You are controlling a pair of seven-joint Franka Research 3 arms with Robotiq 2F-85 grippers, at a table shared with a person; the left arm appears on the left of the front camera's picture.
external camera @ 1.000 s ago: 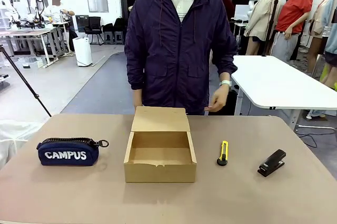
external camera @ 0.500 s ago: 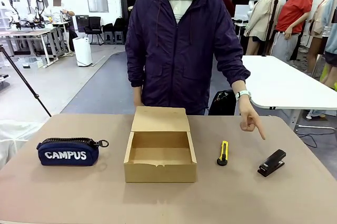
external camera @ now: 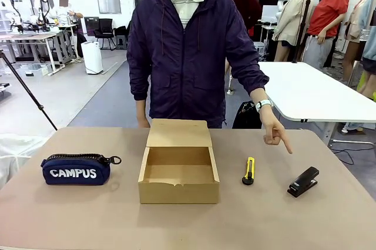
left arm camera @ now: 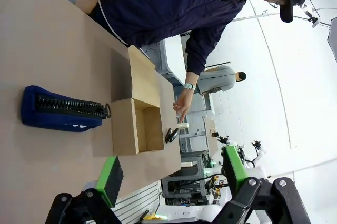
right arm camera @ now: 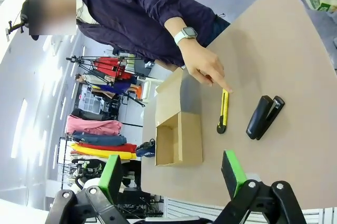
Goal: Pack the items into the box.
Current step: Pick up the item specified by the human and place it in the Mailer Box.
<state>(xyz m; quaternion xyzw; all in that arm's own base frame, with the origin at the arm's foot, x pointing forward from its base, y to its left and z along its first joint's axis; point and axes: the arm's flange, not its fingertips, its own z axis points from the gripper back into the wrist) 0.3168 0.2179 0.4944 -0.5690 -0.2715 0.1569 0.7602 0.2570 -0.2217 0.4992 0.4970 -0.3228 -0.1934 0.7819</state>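
Tan tabletop [right arm camera: 295, 50]: right gripper [right arm camera: 171, 173], spread wide, has the open box [right arm camera: 181, 137], utility knife [right arm camera: 224, 109] and stapler [right arm camera: 263, 118] lying ahead, a person's hand [right arm camera: 202, 66] pointing beside the knife; left gripper [left arm camera: 172, 171], equally wide, faces the box

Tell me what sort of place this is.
Probably a large open lab or workshop hall rather than a home. It has a wide grey floor, a white work table behind the person, and office chairs by more benches at the back.

Matt brown cardboard box [external camera: 178, 168], cloth pouch [external camera: 76, 169], glossy black stapler [external camera: 303, 181].
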